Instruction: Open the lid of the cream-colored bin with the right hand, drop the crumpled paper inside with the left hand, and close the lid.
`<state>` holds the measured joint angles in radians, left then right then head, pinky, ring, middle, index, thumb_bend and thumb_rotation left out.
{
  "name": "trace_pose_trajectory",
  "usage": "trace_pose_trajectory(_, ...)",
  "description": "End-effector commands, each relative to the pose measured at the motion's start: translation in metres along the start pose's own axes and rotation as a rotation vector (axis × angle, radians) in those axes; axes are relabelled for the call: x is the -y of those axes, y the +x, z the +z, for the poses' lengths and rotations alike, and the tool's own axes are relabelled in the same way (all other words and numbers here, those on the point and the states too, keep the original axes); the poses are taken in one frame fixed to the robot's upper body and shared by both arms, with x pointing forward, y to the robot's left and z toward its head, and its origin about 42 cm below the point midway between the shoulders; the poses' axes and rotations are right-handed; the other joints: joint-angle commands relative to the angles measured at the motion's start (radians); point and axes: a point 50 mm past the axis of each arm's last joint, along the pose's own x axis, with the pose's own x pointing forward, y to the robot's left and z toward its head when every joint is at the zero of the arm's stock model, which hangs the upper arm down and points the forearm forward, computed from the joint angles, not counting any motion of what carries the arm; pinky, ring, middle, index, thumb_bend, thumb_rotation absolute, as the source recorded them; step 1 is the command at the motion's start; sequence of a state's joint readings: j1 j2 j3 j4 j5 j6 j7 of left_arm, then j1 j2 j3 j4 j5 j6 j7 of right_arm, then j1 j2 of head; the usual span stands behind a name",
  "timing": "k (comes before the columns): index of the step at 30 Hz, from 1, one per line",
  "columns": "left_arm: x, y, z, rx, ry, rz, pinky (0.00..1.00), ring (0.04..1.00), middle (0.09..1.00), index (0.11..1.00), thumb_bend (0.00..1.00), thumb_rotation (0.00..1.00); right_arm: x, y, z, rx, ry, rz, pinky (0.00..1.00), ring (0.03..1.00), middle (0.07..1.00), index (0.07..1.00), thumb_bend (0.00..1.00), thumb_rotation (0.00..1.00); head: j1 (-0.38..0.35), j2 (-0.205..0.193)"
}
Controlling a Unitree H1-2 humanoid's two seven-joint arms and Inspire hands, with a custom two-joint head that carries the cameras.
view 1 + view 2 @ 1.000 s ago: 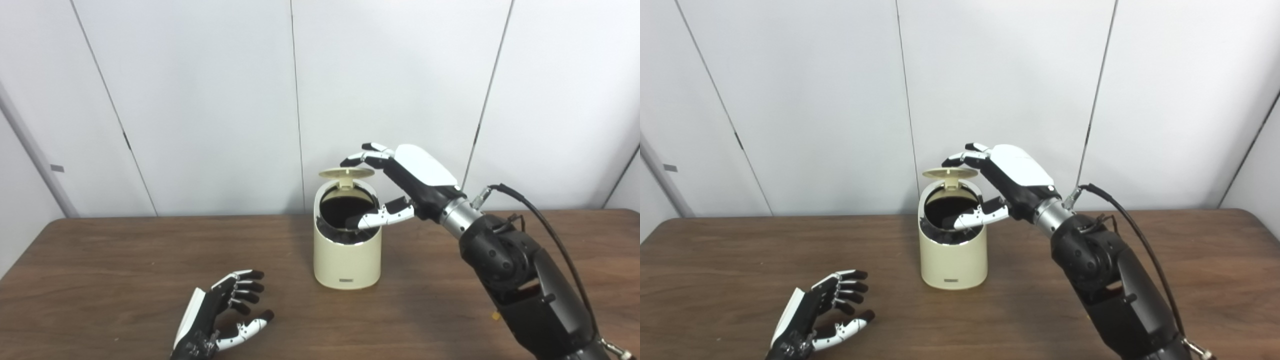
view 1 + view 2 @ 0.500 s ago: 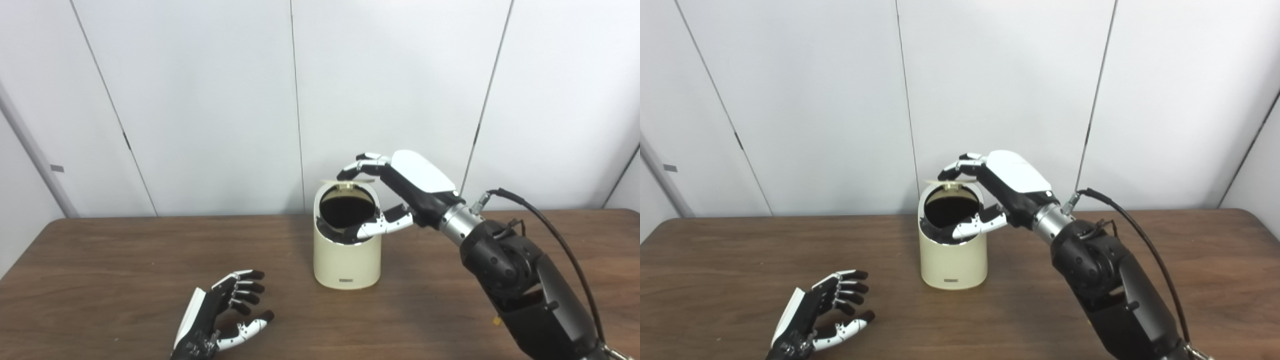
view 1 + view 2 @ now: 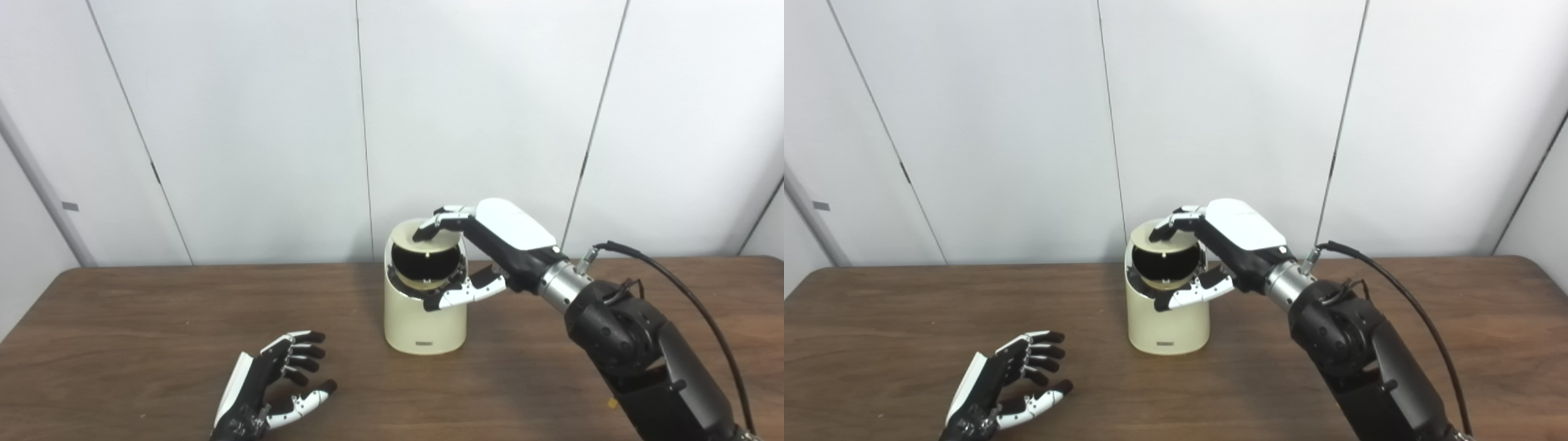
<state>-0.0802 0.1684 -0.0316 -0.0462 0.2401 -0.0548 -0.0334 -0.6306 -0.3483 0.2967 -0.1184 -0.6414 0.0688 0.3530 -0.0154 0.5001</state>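
While the cream-colored bin (image 3: 424,306) stands on the table (image 3: 122,318) directly under the right hand (image 3: 490,245), the left eye view shows that hand's fingertips (image 3: 424,233) pressing on the half-lowered lid (image 3: 422,236), thumb at the front rim, clasping nothing. From the right eye view, the left hand (image 3: 1001,386) lies well apart, palm inward, fingers loosely spread and empty. No paper shows.
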Motion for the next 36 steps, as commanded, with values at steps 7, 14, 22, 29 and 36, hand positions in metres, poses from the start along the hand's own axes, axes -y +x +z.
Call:
trace_pose_trajectory(7,-0.004,0.007,0.016,0.064,0.017,0.022,0.53,0.623,0.674,0.734,0.59,0.07,0.008,0.000,0.003,0.059,-0.065,0.004,0.93,0.892,0.721,0.706,0.66,0.48,0.005,0.006)
trace_pose_trajectory(14,-0.005,0.007,0.017,0.066,0.012,0.021,0.53,0.624,0.675,0.737,0.59,0.07,0.003,-0.002,0.002,0.058,-0.082,0.037,0.94,0.901,0.725,0.715,0.67,0.46,0.008,0.011)
trace_pose_trajectory(22,-0.004,0.009,0.019,0.065,0.008,0.022,0.54,0.629,0.674,0.736,0.59,0.07,-0.005,-0.004,-0.002,0.061,-0.107,0.065,0.97,0.890,0.712,0.700,0.67,0.40,0.010,0.016)
trace_pose_trajectory(29,-0.005,0.010,0.022,0.070,0.013,0.024,0.54,0.629,0.673,0.736,0.58,0.06,-0.009,-0.007,-0.006,0.066,-0.106,0.074,0.95,0.879,0.701,0.683,0.67,0.41,0.012,0.025)
trace_pose_trajectory(36,-0.005,0.008,0.021,0.066,0.012,0.021,0.54,0.628,0.674,0.737,0.59,0.08,-0.015,-0.010,-0.007,0.078,-0.115,0.087,0.95,0.875,0.693,0.679,0.67,0.41,0.012,0.031)
